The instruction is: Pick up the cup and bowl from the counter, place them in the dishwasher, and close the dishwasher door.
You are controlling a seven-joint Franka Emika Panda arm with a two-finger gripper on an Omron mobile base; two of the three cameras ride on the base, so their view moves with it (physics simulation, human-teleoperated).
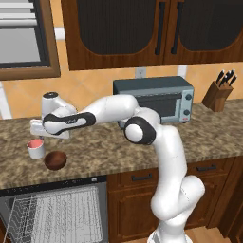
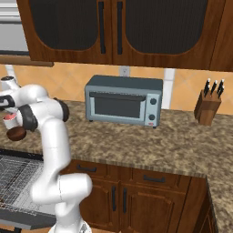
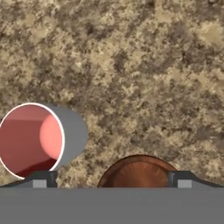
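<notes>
The white cup (image 1: 36, 148) with its pinkish-red inside stands on the granite counter (image 1: 109, 147), and the dark reddish-brown bowl (image 1: 55, 160) sits just right of it and nearer the front edge. My gripper (image 1: 42, 136) hangs open above the cup, pointing down. Looking down from the hand, the cup (image 3: 33, 140) is at the left and the bowl (image 3: 138, 171) lies low between the two fingertips (image 3: 43, 179), which stand far apart around nothing. From the right base, the bowl (image 2: 16, 133) and part of the cup (image 2: 10, 119) show beside the arm. The dishwasher (image 1: 57, 209) is open below them, with its door (image 2: 32, 220) folded down.
A grey toaster oven (image 1: 154, 97) stands at the back of the counter behind my arm. A wooden knife block (image 1: 218, 92) is at the far right. Dark wall cabinets (image 1: 142, 28) hang overhead. White wire racks (image 2: 13, 177) fill the dishwasher.
</notes>
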